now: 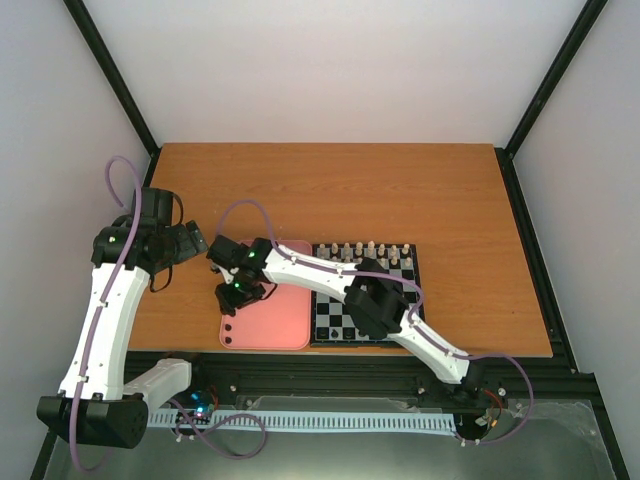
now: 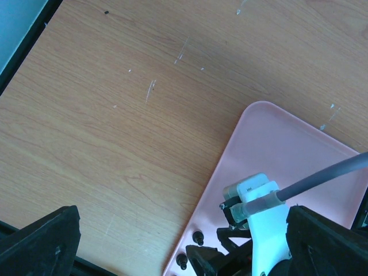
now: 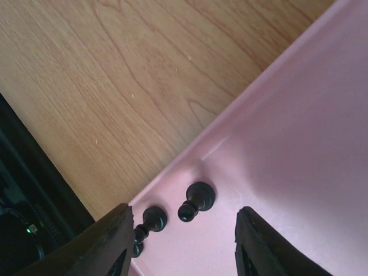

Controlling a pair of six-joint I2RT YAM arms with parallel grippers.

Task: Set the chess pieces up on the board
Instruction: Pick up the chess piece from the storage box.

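The board (image 1: 330, 322) lies right of the pink tray (image 1: 275, 325), and my right arm crosses over it. My right gripper (image 1: 232, 297) hangs low over the tray's near-left corner, open and empty (image 3: 184, 230). One black pawn (image 3: 196, 200) stands between its fingers, a second (image 3: 150, 219) stands by the left finger, and a third (image 3: 138, 248) is mostly hidden behind that finger. My left gripper (image 1: 200, 243) is open and empty above the table left of the tray (image 2: 183, 230). Its view shows two of the pawns (image 2: 199, 237) in the tray.
Cream-white pieces (image 1: 360, 252) fill the board's far rows. The right arm's wrist and grey cable (image 2: 259, 210) sit over the tray (image 2: 276, 144) in the left wrist view. Bare wooden table (image 1: 330, 190) lies beyond the board and tray.
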